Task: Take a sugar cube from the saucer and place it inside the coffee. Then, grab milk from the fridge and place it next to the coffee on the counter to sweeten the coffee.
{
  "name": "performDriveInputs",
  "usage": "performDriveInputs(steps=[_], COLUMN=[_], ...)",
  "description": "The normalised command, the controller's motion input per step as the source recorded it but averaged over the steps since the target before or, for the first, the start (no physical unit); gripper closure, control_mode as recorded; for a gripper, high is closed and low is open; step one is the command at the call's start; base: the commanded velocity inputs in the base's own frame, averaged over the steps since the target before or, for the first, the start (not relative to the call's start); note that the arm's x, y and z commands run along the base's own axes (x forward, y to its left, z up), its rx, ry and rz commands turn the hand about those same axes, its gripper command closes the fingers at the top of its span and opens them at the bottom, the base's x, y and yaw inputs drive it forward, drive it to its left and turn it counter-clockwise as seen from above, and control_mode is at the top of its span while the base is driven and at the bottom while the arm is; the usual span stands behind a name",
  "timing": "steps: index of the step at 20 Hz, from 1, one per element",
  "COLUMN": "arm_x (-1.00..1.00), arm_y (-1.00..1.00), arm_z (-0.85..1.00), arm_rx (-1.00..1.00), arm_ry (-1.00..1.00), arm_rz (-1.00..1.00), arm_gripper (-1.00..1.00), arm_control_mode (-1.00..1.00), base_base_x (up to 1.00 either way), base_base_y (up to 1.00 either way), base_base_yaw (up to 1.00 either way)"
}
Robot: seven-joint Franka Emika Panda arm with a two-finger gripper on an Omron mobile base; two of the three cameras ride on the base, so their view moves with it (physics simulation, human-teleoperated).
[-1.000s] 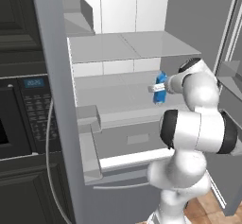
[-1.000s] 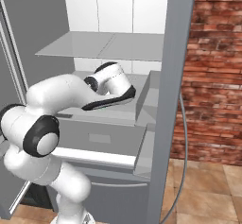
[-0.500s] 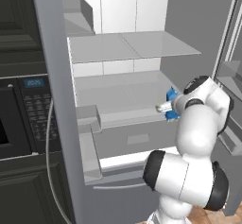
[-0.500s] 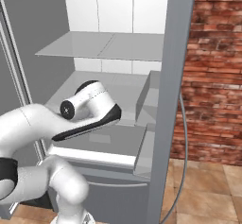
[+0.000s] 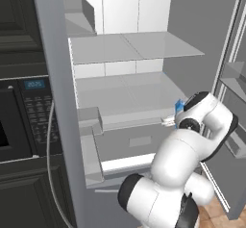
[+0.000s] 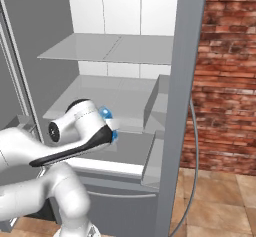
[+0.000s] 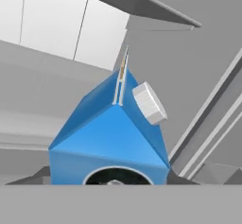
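Milk stage under way. The milk carton [image 7: 111, 142] sits clamped between the jaws of the gripper [image 6: 111, 130], at the front edge of the fridge [image 5: 125, 85] lower shelf. Remaining, by judgement: carry it beside the coffee. Sugar step unverifiable here.

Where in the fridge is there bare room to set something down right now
Inside the fridge, the upper shelf lies bare from wall to wall. The lower shelf is bare across its left and middle. It is crowded at the lower shelf's right front corner, where the gripper holds the milk.
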Motion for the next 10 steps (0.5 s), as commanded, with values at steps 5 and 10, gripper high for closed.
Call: performDriveInputs(steps=[5,10], arm_x=[-0.43,-0.65], arm_y=[0.13,0.17], arm_z=[1.0,1.0], arm_rx=[0.31,0.28], arm_ry=[0.24,0.2], arm_rz=[0.0,0.0], arm_gripper=[1.0,1.0], arm_control_mode=[-1.0,-1.0], base_base_x=[0.0,0.0], base_base_y=[0.0,0.0], base_base_yaw=[0.0,0.0])
